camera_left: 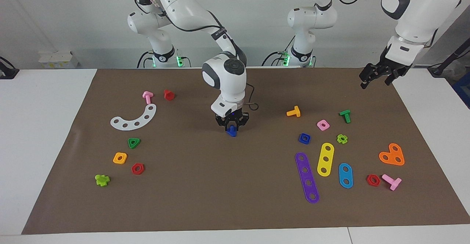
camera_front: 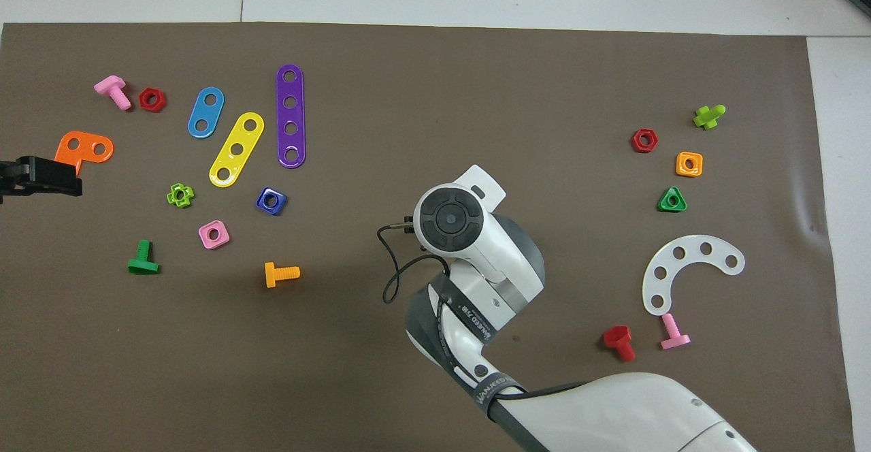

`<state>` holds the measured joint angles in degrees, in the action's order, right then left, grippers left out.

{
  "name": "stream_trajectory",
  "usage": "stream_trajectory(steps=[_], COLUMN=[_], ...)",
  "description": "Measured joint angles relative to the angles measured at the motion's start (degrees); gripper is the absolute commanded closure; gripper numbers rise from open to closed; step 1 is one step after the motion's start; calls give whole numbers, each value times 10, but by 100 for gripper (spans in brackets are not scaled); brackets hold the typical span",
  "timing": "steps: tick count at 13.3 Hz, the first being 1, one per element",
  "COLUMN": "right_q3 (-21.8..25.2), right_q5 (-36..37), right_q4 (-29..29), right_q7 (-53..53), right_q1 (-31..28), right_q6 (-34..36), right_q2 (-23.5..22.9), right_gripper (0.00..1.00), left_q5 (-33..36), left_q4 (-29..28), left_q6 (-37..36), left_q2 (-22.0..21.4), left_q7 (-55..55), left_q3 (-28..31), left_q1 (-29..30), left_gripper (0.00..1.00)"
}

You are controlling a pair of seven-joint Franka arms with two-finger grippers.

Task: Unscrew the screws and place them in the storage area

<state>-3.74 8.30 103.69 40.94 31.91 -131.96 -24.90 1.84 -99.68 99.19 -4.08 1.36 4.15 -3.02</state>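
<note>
Facing view only: right gripper (camera_left: 231, 125) seemingly pinching blue screw (camera_left: 231, 131).

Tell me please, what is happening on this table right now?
The right gripper is down at the middle of the brown mat, its fingers around a small blue screw that sits on the mat. The left gripper hangs open and raised above the mat's edge at the left arm's end, holding nothing. Other coloured toy screws, nuts and plates lie scattered toward both ends, among them a blue square nut.
</note>
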Motion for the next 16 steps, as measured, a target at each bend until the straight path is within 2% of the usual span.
stream_trajectory(steps=[2,7,11,16], right_q3=[1,4,6,6], right_q5=[0,0,0,-14], right_q4=[10,35,62,73], right_q7=[0,-33,-107,-229], right_q1=[0,-26,-113,-225], right_q6=[0,0,1,1], right_q2=[9,42,80,83], right_gripper=[100,100,100,100], left_q5=[0,0,0,0], left_q4=[4,3,3,2], left_q6=[-1,-39,-48,-48], left_q2=[-1,-12,-17,-17], left_q7=[-1,-2,-2,-2], left_q3=[-15,-19,-19,-18], left_q1=[0,-1,-1,-1], left_gripper=[0,0,0,0])
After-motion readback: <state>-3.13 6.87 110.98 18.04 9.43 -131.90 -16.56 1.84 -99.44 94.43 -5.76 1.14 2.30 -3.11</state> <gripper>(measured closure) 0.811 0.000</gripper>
